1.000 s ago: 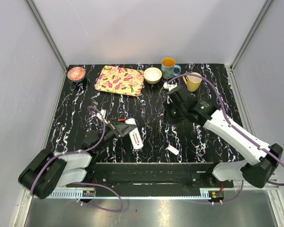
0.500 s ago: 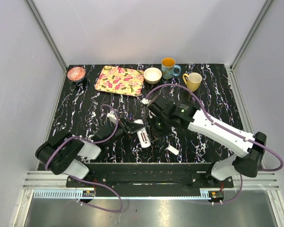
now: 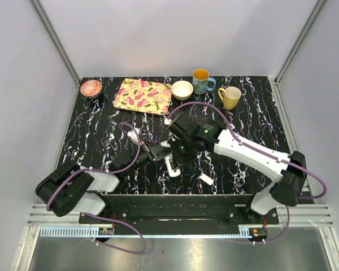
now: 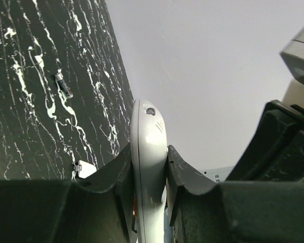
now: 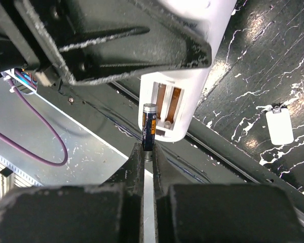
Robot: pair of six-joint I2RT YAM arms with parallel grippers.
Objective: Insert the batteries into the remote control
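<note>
- Arms: two, and both reach in toward the front middle of the black table with white streaks.
- Remote control: one. It is white and slim. It is up off the table, between the two arms.
- The left gripper is clamped on the remote control, with one finger on each long side. In the left wrist view the rounded end of the remote control sticks out past the fingers.
- The battery slot at one end of the remote control is open. It has two grooves side by side, and both look bare.
- Batteries: two can be seen. One dark battery with an orange band is pinched by its lower end in the right gripper, whose fingers are pressed together on it.
- That battery stands straight up just beside the left edge of the open slot. I cannot tell if it touches the remote control.
- The other battery lies alone on the table, well apart from both grippers.
- Cover: one small white piece. It lies flat on the table near the front edge, to the right of the remote control.
- Tray: one, with pink flowers, at the back of the table.
- Bowls: two. A pink bowl sits at the back left corner, and a white bowl sits just right of the tray.
- Mugs: two. A blue mug and a yellow mug stand at the back right, near each other.
</note>
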